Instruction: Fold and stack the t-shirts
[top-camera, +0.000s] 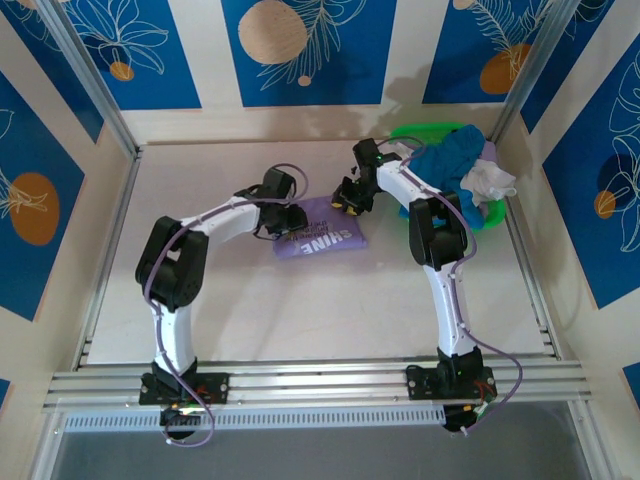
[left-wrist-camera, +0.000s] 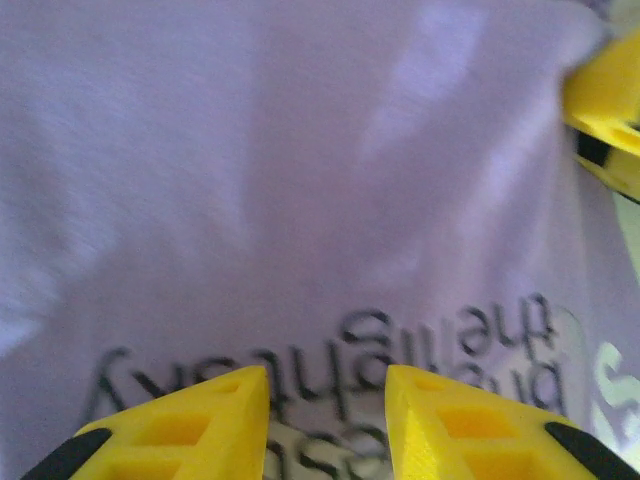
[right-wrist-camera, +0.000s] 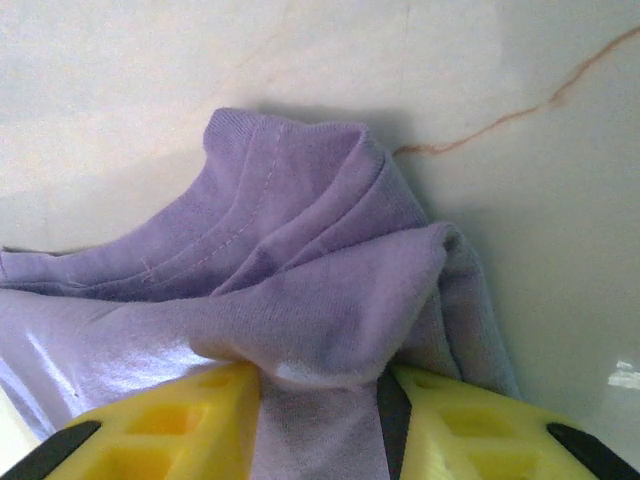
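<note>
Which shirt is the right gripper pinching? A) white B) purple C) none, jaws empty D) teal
B: a bunched fold of the purple shirt runs between the fingers of the right gripper in the right wrist view.

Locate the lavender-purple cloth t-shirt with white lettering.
Top view: the t-shirt lies mid-table between left gripper and right gripper, left of the green plastic basket.
</note>
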